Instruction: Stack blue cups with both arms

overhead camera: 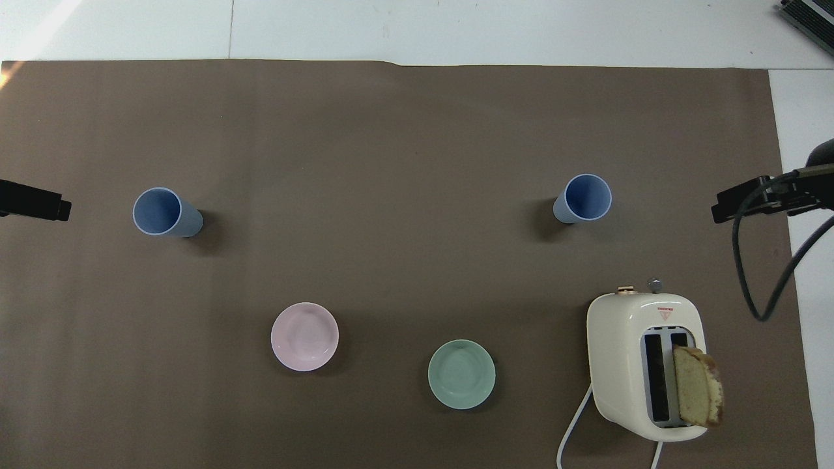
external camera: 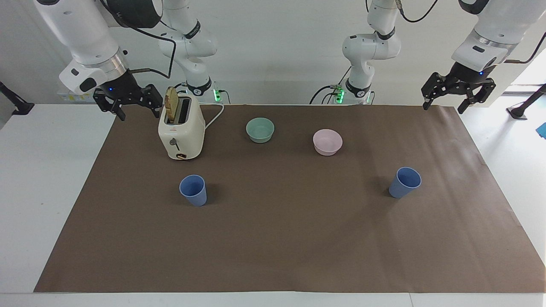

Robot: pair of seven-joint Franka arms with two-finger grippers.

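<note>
On the brown mat, apart: two blue cups, both upright, neither stacked.
Cup one [external camera: 193, 190]: toward the right arm's end, farther from the robots than the toaster [external camera: 181, 131].
Cup two [external camera: 404, 182]: toward the left arm's end, farther from the robots than the pink bowl [external camera: 327, 142].
Green bowl [external camera: 259, 129]: between toaster and pink bowl, well apart from both cups.
Toaster: cream, a bread slice [external camera: 171, 104] standing up out of one slot.
Right pincer [external camera: 131, 101]: raised beside the toaster over the mat's corner, fingers spread, holding nothing.
Left pincer [external camera: 457, 90]: raised over the mat's corner at its own end, fingers spread, holding nothing.
Table [external camera: 38, 162]: white, the mat [external camera: 277, 238] covering most of it.
</note>
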